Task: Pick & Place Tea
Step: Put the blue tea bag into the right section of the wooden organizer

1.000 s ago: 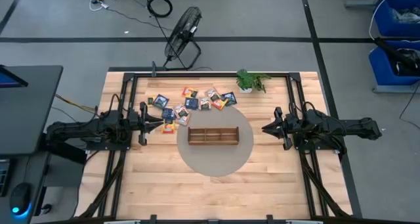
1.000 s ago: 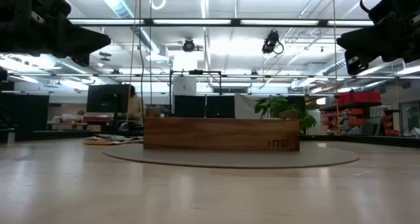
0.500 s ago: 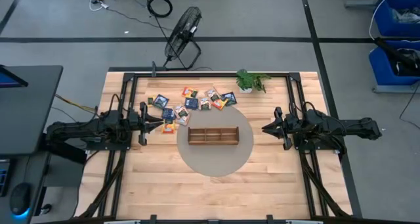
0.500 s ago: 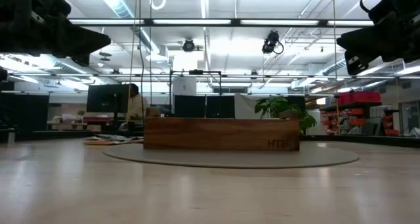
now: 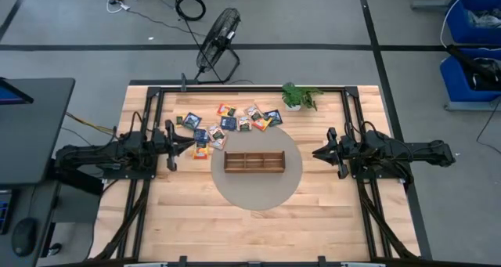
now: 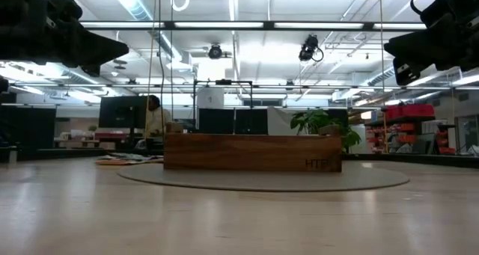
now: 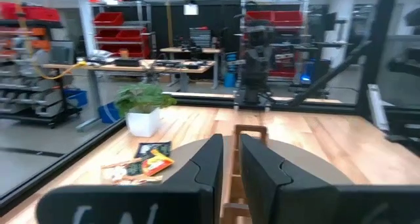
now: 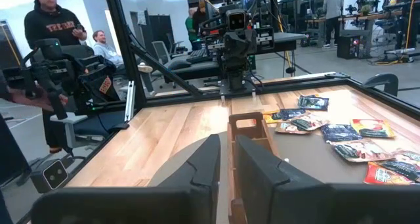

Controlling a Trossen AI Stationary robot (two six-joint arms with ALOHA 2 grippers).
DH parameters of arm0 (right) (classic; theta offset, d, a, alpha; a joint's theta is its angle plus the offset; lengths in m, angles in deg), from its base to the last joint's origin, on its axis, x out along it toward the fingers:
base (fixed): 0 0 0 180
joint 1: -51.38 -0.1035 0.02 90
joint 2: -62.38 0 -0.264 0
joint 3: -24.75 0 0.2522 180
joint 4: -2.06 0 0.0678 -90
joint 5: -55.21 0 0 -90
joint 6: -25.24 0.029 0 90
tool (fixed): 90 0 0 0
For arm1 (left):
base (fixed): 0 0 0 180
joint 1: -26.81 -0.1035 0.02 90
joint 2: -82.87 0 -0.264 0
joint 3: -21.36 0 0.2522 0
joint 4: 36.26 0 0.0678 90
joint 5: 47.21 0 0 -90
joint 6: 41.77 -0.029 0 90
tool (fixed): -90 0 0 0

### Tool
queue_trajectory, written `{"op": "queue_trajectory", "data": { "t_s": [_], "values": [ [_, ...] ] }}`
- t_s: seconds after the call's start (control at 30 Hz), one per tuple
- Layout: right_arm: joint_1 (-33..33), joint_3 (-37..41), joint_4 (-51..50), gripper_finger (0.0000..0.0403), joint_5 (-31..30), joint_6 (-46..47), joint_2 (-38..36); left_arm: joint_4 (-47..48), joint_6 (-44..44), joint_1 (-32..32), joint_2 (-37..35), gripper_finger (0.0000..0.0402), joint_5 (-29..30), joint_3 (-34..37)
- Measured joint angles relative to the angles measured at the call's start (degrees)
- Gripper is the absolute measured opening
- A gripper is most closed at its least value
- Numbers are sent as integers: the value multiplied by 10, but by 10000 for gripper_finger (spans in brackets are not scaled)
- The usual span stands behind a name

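We see a pale wooden desk (image 5: pixel 196 212) carrying a round grey mat (image 5: pixel 258 193). On the mat lies a long wooden tray (image 5: pixel 254 161), with scattered tea packets (image 5: pixel 227 122) spread behind it, some overlapping the mat. A small potted plant (image 5: pixel 295 97) stands near the desk's far edge.

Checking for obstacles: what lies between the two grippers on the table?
In the high view, the wooden tray on its round grey mat lies between the left gripper and right gripper. The tea packets lie beyond it.

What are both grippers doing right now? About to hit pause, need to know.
Left gripper: nearly closed, holding nothing.
Right gripper: nearly closed, holding nothing.
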Motion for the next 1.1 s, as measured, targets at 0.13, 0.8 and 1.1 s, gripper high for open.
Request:
{"op": "queue_trajectory", "data": {
  "t_s": [0.13, 0.8, 1.1],
  "values": [
    [1, 0, 1, 56, -56, -16, 0, -12, -34, 0, 0, 53, 40, 0],
    [2, 0, 235, 56, -502, 185, 0, -362, 81, 0, 14, 53, 306, 0],
    [3, -18, 265, 56, -444, 150, 0, -366, 273, 0, 114, 53, 303, -67]
  ]
}}
